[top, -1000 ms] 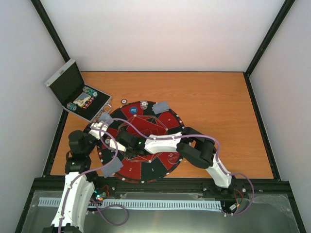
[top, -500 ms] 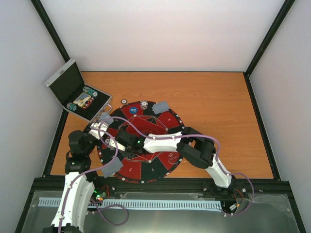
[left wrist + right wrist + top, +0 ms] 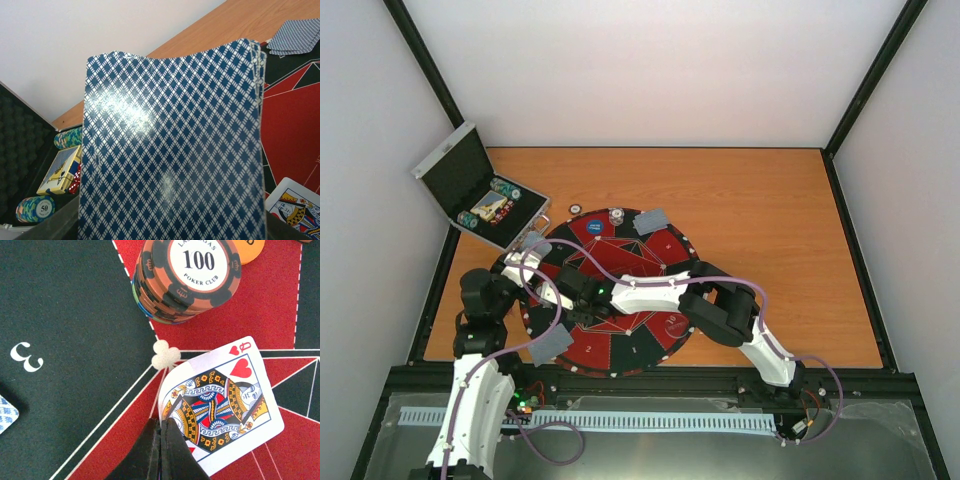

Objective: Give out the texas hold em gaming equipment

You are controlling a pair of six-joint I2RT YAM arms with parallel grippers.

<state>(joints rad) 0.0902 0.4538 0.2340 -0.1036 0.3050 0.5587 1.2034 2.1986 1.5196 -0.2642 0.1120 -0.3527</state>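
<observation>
Queen of hearts (image 3: 222, 400): laid face-up, thin and glossy, its corner met by the right gripper (image 3: 160, 445), whose tips are pressed together. Whether the card is pinched cannot be told.
Deck (image 3: 170, 145): clamped upright in the left gripper (image 3: 532, 252); shiny diamond-patterned backs are bowed slightly.
Chip stack (image 3: 187, 277): round, ridged discs are piled just beyond the right fingertips.
Mat (image 3: 75, 315): matt red-and-black felt is spread beneath.
Risk: the slick card could be pushed into the chips and the pile toppled; the bowed deck could be sprung loose.
</observation>
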